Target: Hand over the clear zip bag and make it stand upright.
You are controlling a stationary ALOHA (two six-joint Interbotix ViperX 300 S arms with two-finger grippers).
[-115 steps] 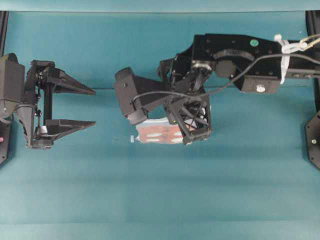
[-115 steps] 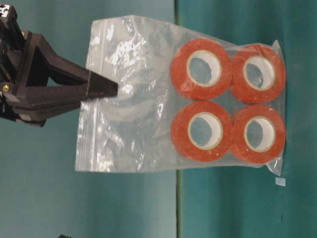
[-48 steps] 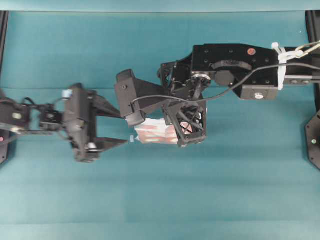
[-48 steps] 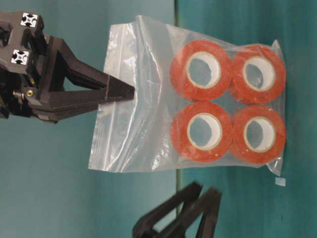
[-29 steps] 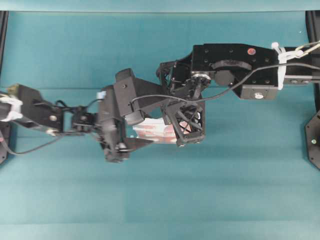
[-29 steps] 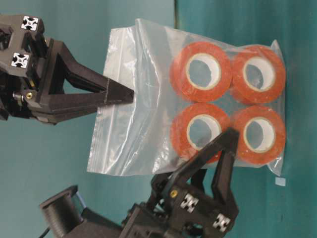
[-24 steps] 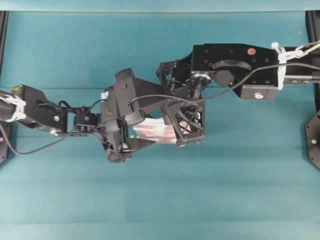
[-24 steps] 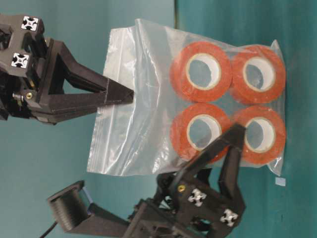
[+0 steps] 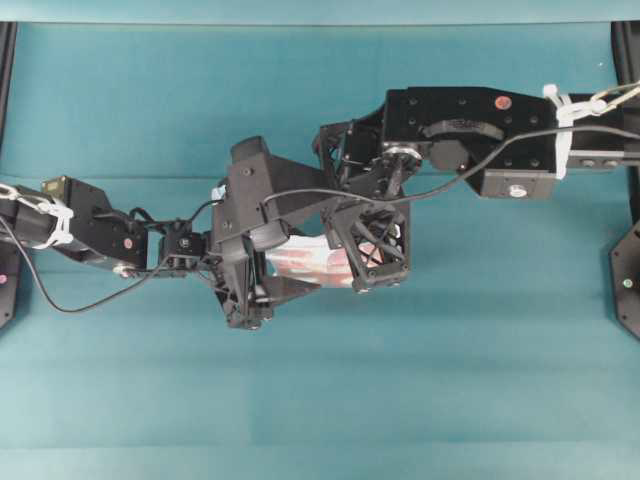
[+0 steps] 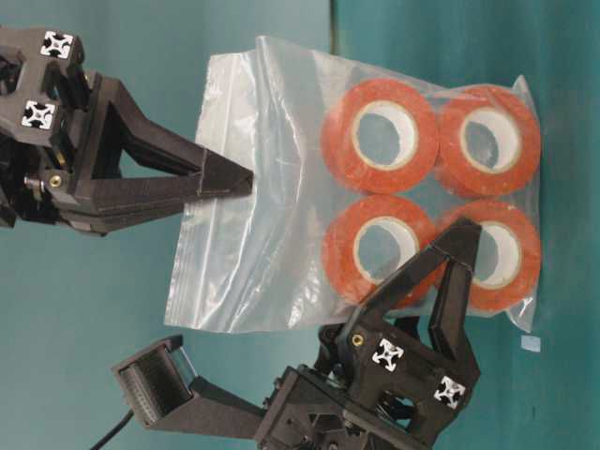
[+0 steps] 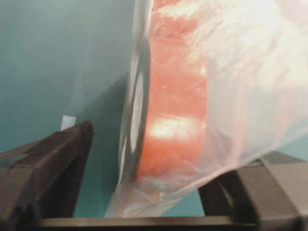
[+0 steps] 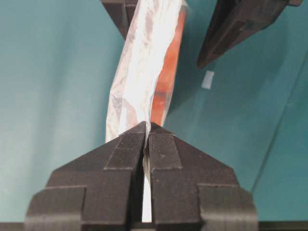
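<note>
Clear, crinkled plastic makes up the roughly square zip bag (image 10: 281, 187), which hangs above the teal table (image 9: 450, 400) near its middle, with four orange-red tape rolls with white cores (image 10: 431, 192) packed into its lower part. In the table-level view the scene lies turned on its side, so the rolls sit toward the right of the picture and the empty, sealed end toward the left.

Black and pointed, the right gripper (image 12: 147, 130) is clenched on the bag's empty upper portion; its wrist view shows the two fingers pressed together with the film pinched between them and the bag dropping away below. In the overhead view its arm reaches in from the right.

From the left, the black left gripper (image 11: 144, 207) has its jaws spread on either side of the bag's roll-filled end. One finger (image 11: 53, 163) stands apart from the bag; the other (image 11: 260, 192) lies against the film. A small white scrap (image 10: 531, 343) lies on the table near the bag's corner.
</note>
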